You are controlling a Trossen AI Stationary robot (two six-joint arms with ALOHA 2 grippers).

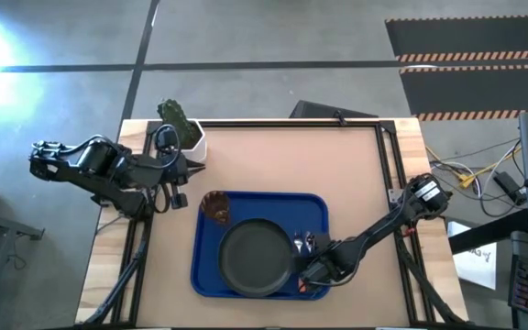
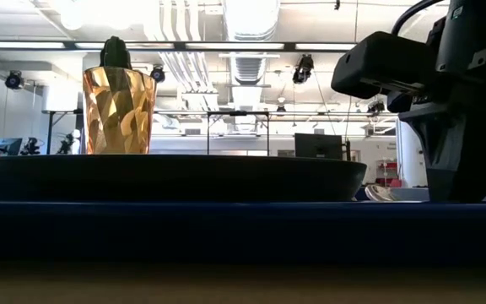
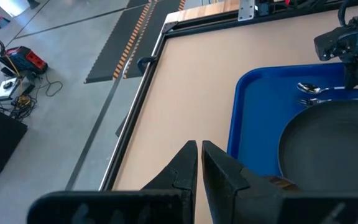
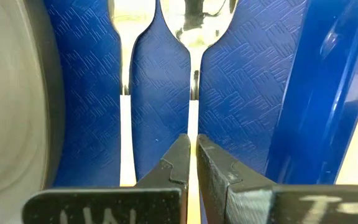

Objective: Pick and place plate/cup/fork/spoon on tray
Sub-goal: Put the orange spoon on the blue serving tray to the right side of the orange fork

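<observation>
The blue tray (image 1: 211, 266) lies in the middle of the table. On it rest the dark plate (image 1: 258, 258), the amber cup (image 1: 216, 207) upright at its far left corner, and the fork (image 4: 126, 25) and the spoon (image 4: 197, 25) side by side right of the plate. The fork is the nearer of the two to the plate. My right gripper (image 4: 192, 137) stands low over the tray's near right part (image 1: 308, 269), shut on the spoon's handle. My left gripper (image 3: 199, 144) is shut and empty, above the table left of the tray (image 1: 193, 168). My right gripper pinches the spoon's handle (image 4: 193, 121) between its two fingers, behind the bowl. The fingers come from above, pointing down at the tray. The spoon lies flat on the tray floor, its bowl (image 2: 386, 193) toward the far edge.
A white pot with a green cactus (image 1: 184, 128) stands at the table's far left corner, close to my left arm. Bare table lies beyond the tray toward the far edge and to its right. A black frame runs along the table's far and right edges.
</observation>
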